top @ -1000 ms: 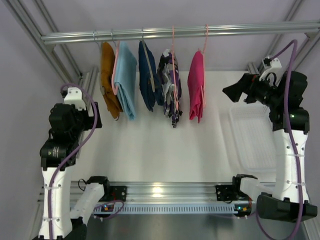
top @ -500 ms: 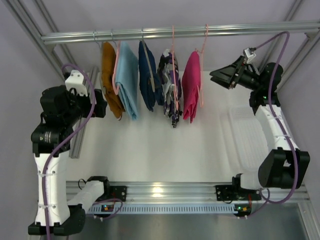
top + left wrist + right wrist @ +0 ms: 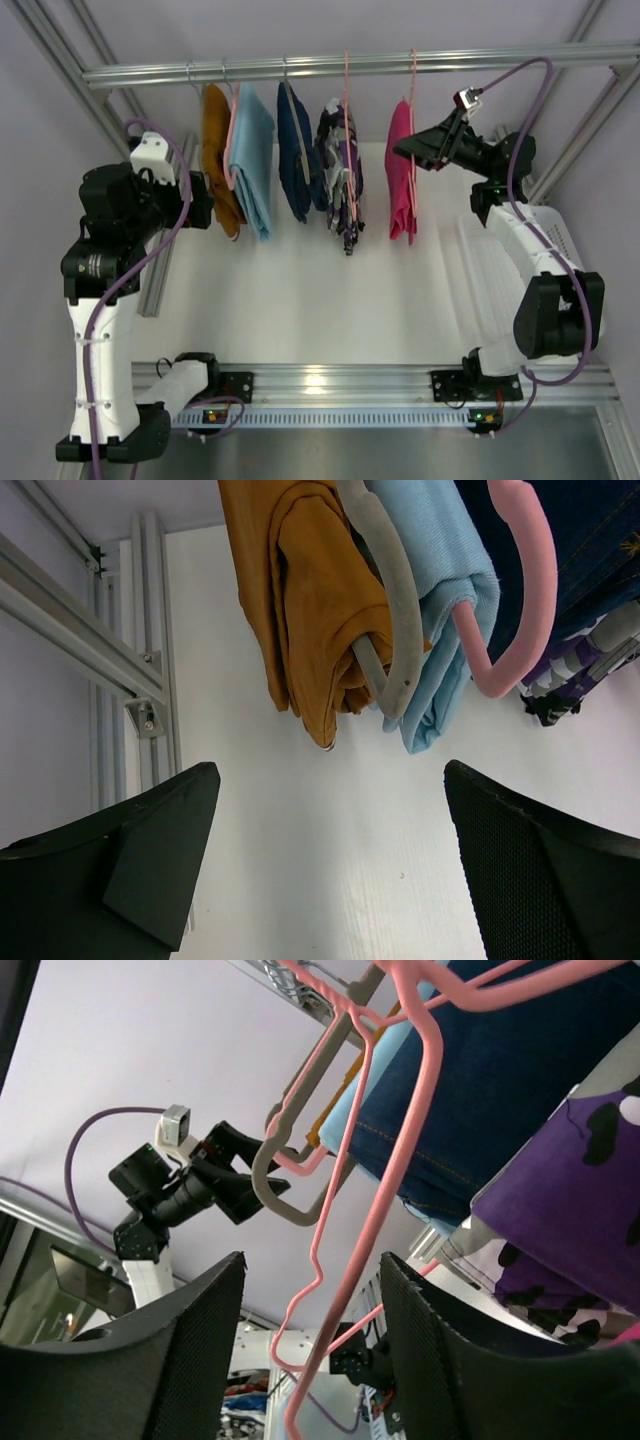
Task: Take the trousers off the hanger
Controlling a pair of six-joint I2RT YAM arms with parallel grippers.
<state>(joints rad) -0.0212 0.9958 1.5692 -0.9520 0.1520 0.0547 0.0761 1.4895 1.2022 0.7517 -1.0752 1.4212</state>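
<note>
Top external: silver aluminium rail (image 3: 350,65) carries plain magenta-pink folded trousers (image 3: 399,170) rightmost, navy white-and-purple patterned trousers (image 3: 340,175) just left of them, both on hangers; right gripper (image 3: 404,152) fingers half open and closing at the pink pair's edge, left gripper (image 3: 204,200) spread wide, empty, near orange cloth garment (image 3: 216,160).

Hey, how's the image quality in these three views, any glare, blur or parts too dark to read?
Top external: evenly lit and sharp, one glare patch on the front rail. Left wrist: the orange garment is crisp, the left gripper nearly black. Right wrist: the right gripper is dark too, the pink hanger sharp between its fingers.
</note>
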